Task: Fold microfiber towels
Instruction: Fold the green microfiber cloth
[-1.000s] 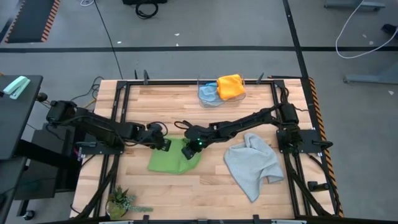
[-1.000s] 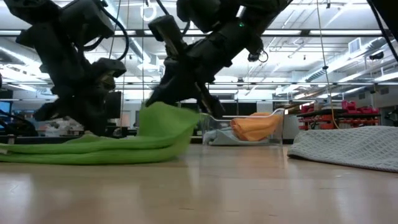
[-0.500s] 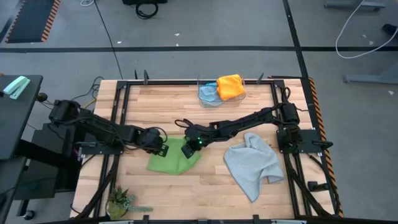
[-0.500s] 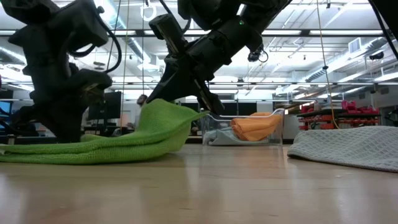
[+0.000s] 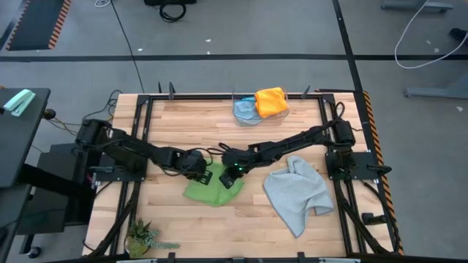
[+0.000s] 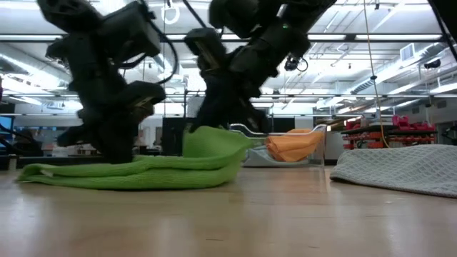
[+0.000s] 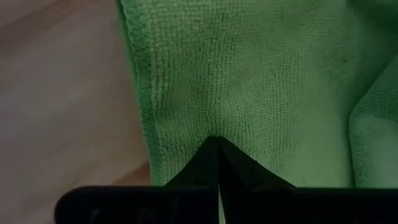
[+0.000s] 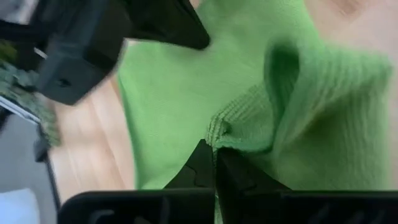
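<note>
Green towel (image 5: 210, 188) pinched in right gripper

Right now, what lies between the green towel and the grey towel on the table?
Nothing: in the high view, only bare wooden table separates the green towel from the grey towel. The low view shows the same gap.

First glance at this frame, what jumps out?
Both claws, left and right, meet mid-table, only the right one shut on the green towel, which lies bunched with one corner lifted. A grey towel sprawls unfolded at the right, and yellow and blue towels sit at the far edge.
</note>
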Controlling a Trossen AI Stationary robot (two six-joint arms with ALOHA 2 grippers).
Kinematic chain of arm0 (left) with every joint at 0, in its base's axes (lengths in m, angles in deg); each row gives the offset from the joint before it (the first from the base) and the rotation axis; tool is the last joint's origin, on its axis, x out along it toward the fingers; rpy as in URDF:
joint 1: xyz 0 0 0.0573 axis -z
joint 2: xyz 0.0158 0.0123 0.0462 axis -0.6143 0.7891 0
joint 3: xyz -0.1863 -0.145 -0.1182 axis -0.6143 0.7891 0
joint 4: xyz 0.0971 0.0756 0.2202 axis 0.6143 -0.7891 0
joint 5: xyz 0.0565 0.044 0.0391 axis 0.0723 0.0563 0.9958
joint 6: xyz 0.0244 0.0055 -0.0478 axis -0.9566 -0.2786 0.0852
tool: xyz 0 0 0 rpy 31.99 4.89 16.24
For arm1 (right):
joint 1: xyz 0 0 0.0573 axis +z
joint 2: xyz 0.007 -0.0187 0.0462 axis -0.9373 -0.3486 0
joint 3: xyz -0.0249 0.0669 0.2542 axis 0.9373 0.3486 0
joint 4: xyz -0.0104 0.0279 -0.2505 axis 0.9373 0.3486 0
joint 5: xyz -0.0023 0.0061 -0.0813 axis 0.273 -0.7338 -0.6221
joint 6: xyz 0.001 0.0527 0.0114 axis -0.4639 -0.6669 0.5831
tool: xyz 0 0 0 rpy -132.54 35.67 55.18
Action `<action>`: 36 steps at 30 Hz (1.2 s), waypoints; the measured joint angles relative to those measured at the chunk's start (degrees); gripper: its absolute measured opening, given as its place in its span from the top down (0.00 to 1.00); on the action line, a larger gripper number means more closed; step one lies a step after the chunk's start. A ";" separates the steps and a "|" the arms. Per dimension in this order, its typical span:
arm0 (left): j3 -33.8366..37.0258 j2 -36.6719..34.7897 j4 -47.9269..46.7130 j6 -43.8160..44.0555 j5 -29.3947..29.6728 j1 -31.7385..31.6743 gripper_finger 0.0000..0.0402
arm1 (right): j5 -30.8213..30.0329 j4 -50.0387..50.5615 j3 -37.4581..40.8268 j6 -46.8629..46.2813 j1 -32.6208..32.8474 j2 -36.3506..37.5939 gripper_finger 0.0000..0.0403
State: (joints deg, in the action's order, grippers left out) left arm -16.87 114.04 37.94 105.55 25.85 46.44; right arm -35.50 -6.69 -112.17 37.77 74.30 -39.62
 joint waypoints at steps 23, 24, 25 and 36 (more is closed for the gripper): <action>-19.36 16.68 -0.01 -14.94 -2.68 -5.88 0.96 | -8.23 -12.84 18.76 -12.08 2.80 11.40 1.00; -19.12 16.57 -0.20 -15.31 -2.35 -5.65 0.97 | -8.27 -12.88 18.84 -12.14 2.76 11.38 1.00; -18.67 15.88 -0.72 -15.57 -2.09 -5.52 0.98 | -8.26 -13.31 18.82 -12.26 2.54 11.03 1.00; -18.57 4.91 -16.45 -14.65 6.61 -4.96 0.93 | -6.66 -15.93 18.56 -11.78 0.18 9.94 1.00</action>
State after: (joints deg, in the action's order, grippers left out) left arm -35.44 118.95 21.49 90.90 32.47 41.48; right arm -42.16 -22.62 -93.61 25.98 74.47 -29.68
